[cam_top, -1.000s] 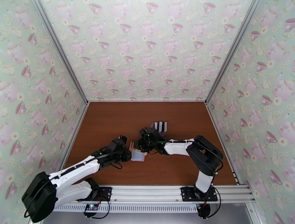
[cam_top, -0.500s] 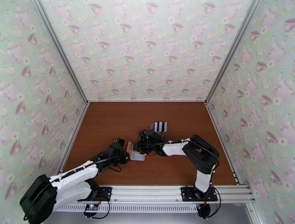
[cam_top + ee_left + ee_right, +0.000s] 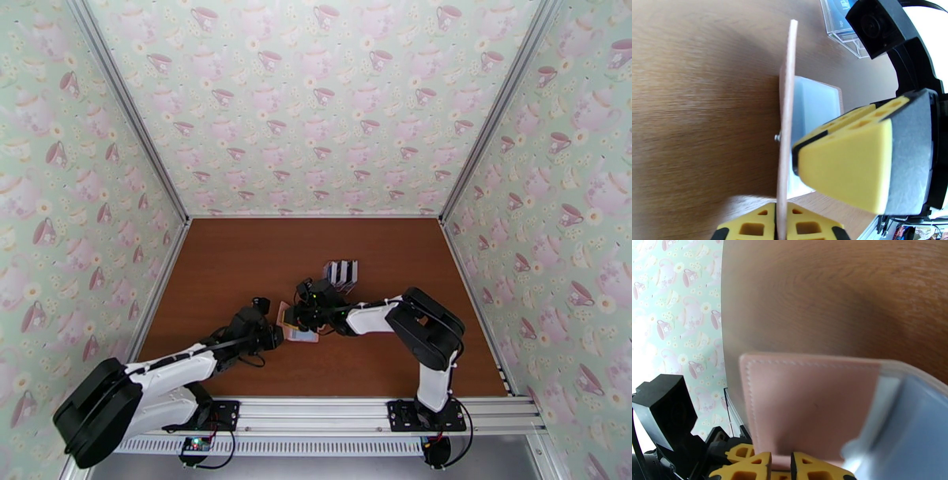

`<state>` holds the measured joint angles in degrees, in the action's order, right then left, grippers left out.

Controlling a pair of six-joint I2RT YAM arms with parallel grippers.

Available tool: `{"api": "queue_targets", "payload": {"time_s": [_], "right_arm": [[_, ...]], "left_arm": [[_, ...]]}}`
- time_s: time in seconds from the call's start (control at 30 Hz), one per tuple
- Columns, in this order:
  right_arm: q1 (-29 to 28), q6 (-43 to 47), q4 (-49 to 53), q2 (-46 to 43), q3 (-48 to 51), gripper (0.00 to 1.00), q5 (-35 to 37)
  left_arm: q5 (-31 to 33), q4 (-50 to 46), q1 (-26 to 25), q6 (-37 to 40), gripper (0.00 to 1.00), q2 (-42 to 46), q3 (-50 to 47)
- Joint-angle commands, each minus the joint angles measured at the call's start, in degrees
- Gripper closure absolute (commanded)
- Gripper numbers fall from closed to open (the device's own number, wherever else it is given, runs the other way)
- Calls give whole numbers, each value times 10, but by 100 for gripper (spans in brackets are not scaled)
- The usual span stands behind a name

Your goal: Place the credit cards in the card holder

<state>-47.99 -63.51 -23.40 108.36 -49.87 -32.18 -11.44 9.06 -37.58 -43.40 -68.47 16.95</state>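
Top external: over 1 second the wallet (image 3: pixel 300 335) stayed about where it was. My left gripper (image 3: pixel 780 228) clamps its flap upright; the right gripper (image 3: pixel 790 465) I cannot tell. Pockets look ready for loading.

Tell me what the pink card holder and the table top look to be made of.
The card holder looks like leather or a leather imitation, matte pink, judging by the stitched seam along its edge; which one is unclear. The table top is a brown wood-grain surface with a soft sheen, possibly laminate.
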Motion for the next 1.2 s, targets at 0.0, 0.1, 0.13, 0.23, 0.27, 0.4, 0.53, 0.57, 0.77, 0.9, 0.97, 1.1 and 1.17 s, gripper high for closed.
{"api": "queue_targets", "payload": {"time_s": [0.0, 0.1, 0.13, 0.23, 0.27, 0.4, 0.53, 0.57, 0.77, 0.9, 0.97, 1.1, 1.17], "right_arm": [[-2, -4, -17, 13, 6, 77, 10], [4, -7, -28, 21, 16, 77, 7], [5, -8, -33, 23, 20, 77, 6], [12, -6, -40, 23, 32, 77, 4], [15, -6, -41, 23, 36, 77, 3], [22, -4, -51, 26, 46, 77, -2], [21, -8, -63, 36, 46, 77, -8], [21, -8, -65, 39, 46, 77, -9], [21, -4, -40, 47, 40, 77, -4], [21, 11, -2, 42, 37, 77, 7], [21, 18, 12, 39, 34, 77, 11], [21, 25, 28, 34, 33, 78, 15], [21, 26, 29, 32, 32, 78, 15]], "left_arm": [[-24, 47, 1, -16, 89, -19, -13], [-24, 49, 1, -16, 79, -28, -14], [-22, 44, 1, -16, 76, -26, -13], [-12, 17, 1, -8, 65, -13, -10], [-5, 3, 1, -5, 62, -6, -7], [26, -70, 2, 21, 57, 32, 12], [60, -134, 6, 36, 55, 73, 30], [67, -147, 9, 39, 55, 79, 34], [76, -182, 19, 51, 55, 97, 59], [65, -168, 20, 59, 76, 80, 71], [52, -145, 21, 60, 81, 63, 72], [28, -100, 22, 57, 85, 27, 74], [24, -88, 22, 56, 86, 11, 75]]}}
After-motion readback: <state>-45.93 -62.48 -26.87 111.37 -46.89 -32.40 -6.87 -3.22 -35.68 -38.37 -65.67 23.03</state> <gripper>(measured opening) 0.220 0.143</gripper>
